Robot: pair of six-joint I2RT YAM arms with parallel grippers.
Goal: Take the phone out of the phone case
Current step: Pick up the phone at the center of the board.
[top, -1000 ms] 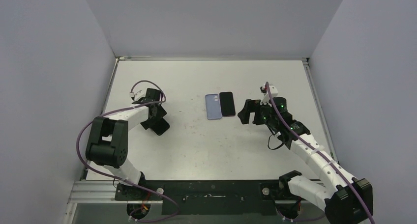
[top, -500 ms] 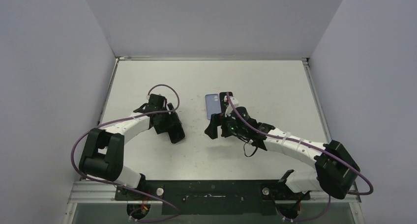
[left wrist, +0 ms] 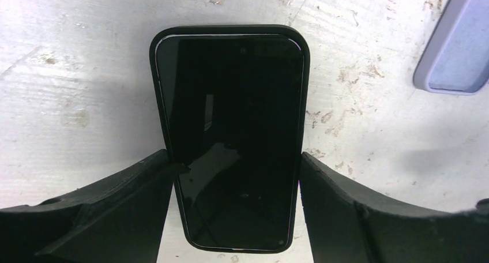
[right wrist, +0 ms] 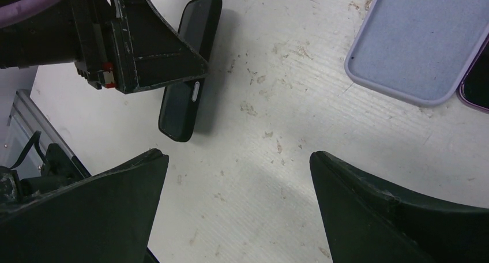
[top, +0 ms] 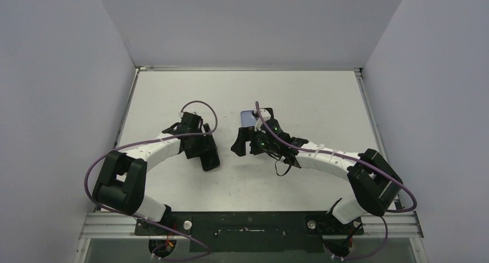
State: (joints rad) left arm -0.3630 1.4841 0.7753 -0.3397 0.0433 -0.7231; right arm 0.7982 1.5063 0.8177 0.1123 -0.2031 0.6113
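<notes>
Left claw (left wrist: pixel 233 166) is clamped across the long sides of the black cased phone (left wrist: pixel 230 101), left of centre over the desk (left wrist: pixel 69 72); I cannot tell if it rests or is lifted. Right claw (right wrist: pixel 236 159) hangs alongside, fingers spread wide, holding nothing. Best approach, I judge: hold the left grip firm, hook a right fingertip under one case corner and peel the lip back, rather than pulling the whole handset.

- No word, brand, number or sign can be read in any view;
- the phone (left wrist: pixel 230 142) in its black case (left wrist: pixel 230 29) shows only a dark screen;
- the lilac case (right wrist: pixel 424 41) shows a plain face
</notes>
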